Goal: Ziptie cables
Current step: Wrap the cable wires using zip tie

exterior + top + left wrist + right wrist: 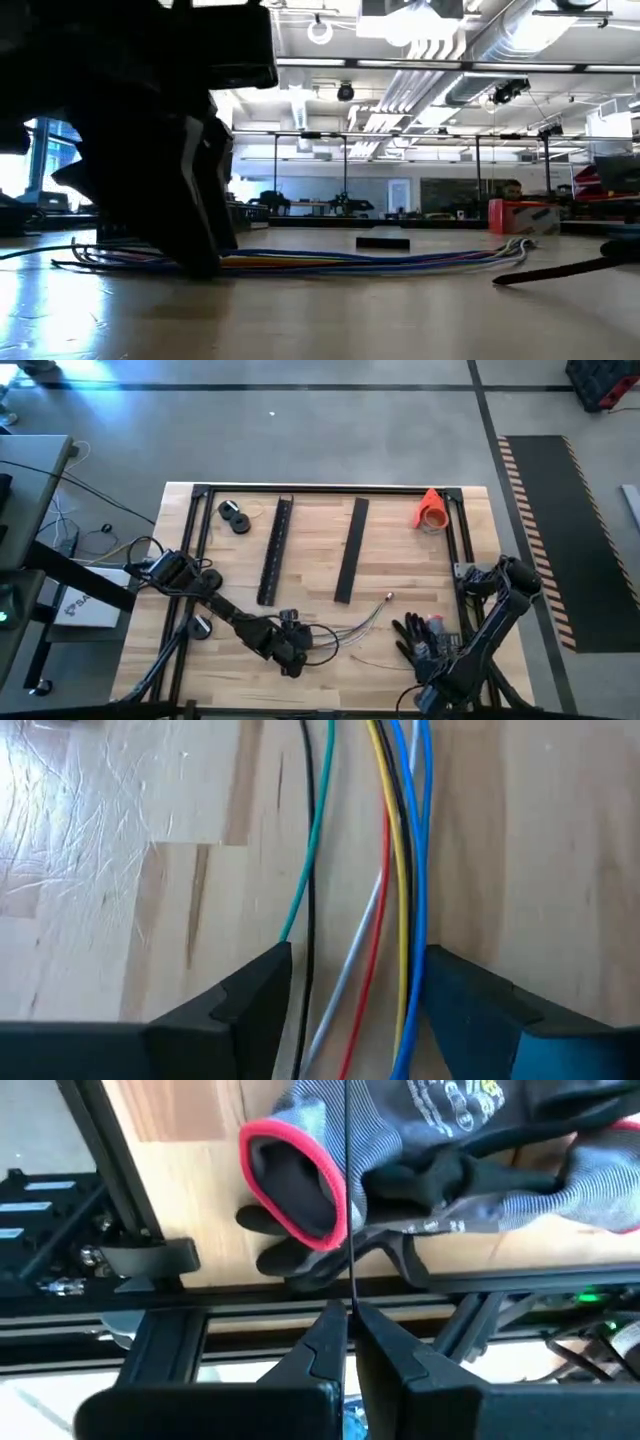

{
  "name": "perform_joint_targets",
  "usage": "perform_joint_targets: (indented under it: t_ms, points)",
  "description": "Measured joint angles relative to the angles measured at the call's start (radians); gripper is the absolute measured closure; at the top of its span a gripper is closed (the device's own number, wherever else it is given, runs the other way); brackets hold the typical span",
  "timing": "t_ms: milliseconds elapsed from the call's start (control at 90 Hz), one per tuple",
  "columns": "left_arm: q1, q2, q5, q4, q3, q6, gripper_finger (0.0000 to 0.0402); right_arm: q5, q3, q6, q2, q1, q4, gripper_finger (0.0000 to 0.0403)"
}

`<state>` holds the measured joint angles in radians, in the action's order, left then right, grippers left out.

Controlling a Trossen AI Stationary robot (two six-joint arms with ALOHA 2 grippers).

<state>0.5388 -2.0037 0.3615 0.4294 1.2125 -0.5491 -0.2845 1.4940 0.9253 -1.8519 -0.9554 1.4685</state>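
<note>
The cables (pixel 345 628) are a loose bundle of thin coloured wires lying flat on the wooden table near its front middle, also seen in the low view (pixel 400 260). My left gripper (pixel 292 652) is down at the bundle's left end and open. Its two fingers stand on either side of the wires (pixel 385 920), with the green wire's end (pixel 286 932) by one fingertip. My right gripper (pixel 349 1320) is at the table's near right edge by a pair of gloves (pixel 415 630), shut on a thin black ziptie (pixel 347 1200). My left gripper straddles the cables from above with its fingertips at the table; I cannot tell whether either finger (pixel 262 982) touches a wire. My right gripper pinches the ziptie between its two fingertips, at a spot (pixel 349 1302) just ahead of them. The strip runs straight on from the fingers, along them, over the gloves.
Two long black slotted bars (pixel 275 550) (pixel 350 550) lie at mid table. Black round parts (pixel 235 515) sit far left and an orange roll (pixel 432 510) far right. A black rail frame (pixel 330 488) borders the table. The grey gloves with red cuffs (pixel 300 1180) lie near the front right.
</note>
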Motion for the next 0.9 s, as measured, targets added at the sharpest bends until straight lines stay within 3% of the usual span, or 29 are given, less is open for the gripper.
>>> perform_joint_targets:
  t_ms: [244, 389, 656, 789, 900]
  points:
    - [-0.023, 0.006, -0.162, -0.026, 0.005, 0.007, 0.0200, 0.048, 0.000, 0.002, 0.000, 0.000, -0.018, 0.0403]
    - [-0.012, 0.055, -0.186, -0.024, 0.011, 0.000, 0.0217, 0.055, 0.000, 0.009, 0.000, 0.000, -0.026, 0.0403]
    - [-0.039, 0.090, -0.064, -0.025, -0.014, 0.017, 0.0215, 0.076, -0.001, 0.010, -0.001, 0.000, -0.037, 0.0403]
    - [-0.070, 0.069, -0.109, -0.044, -0.070, -0.014, 0.0210, 0.076, -0.001, 0.010, -0.001, 0.000, -0.042, 0.0403]
    - [-0.079, 0.074, -0.220, -0.083, -0.090, -0.017, 0.0225, 0.076, -0.001, 0.016, -0.001, 0.000, -0.043, 0.0403]
